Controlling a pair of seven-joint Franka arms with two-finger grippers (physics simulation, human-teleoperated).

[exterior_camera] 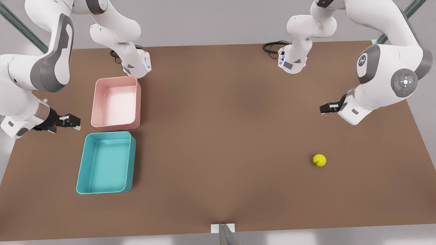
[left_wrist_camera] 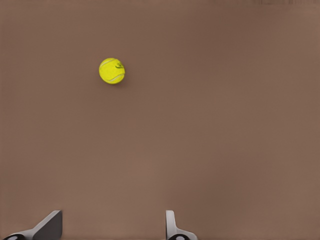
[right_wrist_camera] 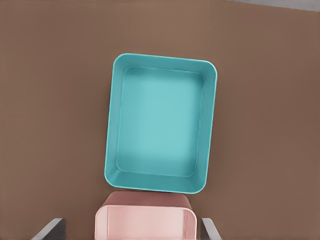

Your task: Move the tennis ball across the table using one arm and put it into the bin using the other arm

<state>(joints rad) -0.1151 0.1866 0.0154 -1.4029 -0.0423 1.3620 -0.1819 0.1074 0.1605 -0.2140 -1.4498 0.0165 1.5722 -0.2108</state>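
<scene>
So the ball (exterior_camera: pixel 319 160) sits loose on the bench (exterior_camera: pixel 218 136) at about 4 o'clock, with the left tool (exterior_camera: pixel 323 108) hanging above it, spread wide, empty. Right tool (exterior_camera: pixel 73 121), also open and empty, waits at 9 o'clock beside the teal bin (exterior_camera: pixel 83 170) and pink tray (exterior_camera: pixel 98 98).

The table (exterior_camera: pixel 218 136) is seen from high above in the front view, looking steeply down with both arms' bases at the far edge. The left wrist view is aimed straight down at bare tabletop around the tennis ball (left_wrist_camera: pixel 112 70), also seen near the front view's right edge (exterior_camera: pixel 319 160). The right wrist view is pointed down at the bin (right_wrist_camera: pixel 160 130) and the pink tray (right_wrist_camera: pixel 145 222), shared with the front view's left side.
</scene>
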